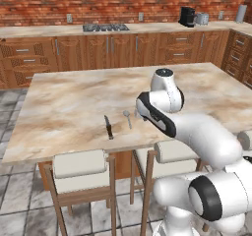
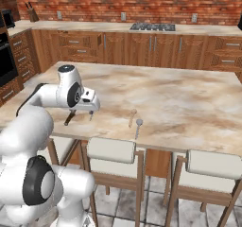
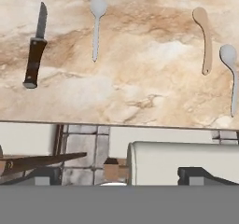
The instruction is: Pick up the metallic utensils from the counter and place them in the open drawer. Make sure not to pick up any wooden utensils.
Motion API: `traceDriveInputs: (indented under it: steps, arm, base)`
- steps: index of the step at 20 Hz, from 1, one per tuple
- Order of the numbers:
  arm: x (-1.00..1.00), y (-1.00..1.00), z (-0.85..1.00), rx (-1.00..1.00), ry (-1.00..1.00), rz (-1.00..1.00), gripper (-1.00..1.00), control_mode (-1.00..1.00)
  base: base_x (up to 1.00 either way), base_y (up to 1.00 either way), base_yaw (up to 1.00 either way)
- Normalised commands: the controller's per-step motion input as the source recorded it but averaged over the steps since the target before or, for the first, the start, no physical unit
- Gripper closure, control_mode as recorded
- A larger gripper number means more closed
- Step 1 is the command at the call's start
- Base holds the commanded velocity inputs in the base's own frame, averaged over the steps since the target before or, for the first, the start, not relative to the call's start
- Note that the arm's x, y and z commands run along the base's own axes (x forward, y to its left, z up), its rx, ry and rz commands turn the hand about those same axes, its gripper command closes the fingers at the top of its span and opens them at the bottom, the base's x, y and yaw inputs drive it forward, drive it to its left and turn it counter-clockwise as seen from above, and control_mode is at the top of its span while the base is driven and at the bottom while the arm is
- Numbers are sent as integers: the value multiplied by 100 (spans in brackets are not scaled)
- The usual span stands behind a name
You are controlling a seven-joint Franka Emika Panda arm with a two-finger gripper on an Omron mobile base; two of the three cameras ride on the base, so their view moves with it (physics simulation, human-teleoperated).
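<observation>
The gripper (image 2: 81, 113) hangs empty over the counter's (image 1: 74, 102) near edge, jaws spread wide. Just beyond it on the stone lie the black-handled knife (image 3: 35, 51), a silver spoon (image 3: 96, 26), the wooden spoon (image 3: 204, 38) and a second silver spoon (image 3: 230, 74).

Three white-cushioned stools (image 1: 78, 167) stand at the island; a cooktop (image 2: 152, 27) sits by the brick wall.

Worktop (image 3: 140, 92) of smooth beige-brown marbled stone, knife (image 3: 35, 48) with dark matt handle and grey metal blade, two pale silvery metal spoons (image 3: 96, 24) (image 3: 231, 76), tan matt wooden spoon (image 3: 204, 38), brick wall (image 1: 98, 9) at twelve o'clock
</observation>
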Motion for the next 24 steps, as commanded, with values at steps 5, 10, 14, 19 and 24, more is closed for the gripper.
traceDriveInputs:
  steps: [5,10,14,19,24]
  arm:
    - [61,23,-25,0,0,0,-100,-100]
    - [64,11,-26,0,0,0,-100,-100]
    - [64,21,-34,0,0,0,-100,-100]
    - [50,17,-31,0,0,0,-100,-100]
    - [40,6,-31,0,0,0,-100,-100]
  base:
    - [0,0,0]
    - [0,0,0]
    - [0,0,0]
    - [0,0,0]
    - [0,0,0]
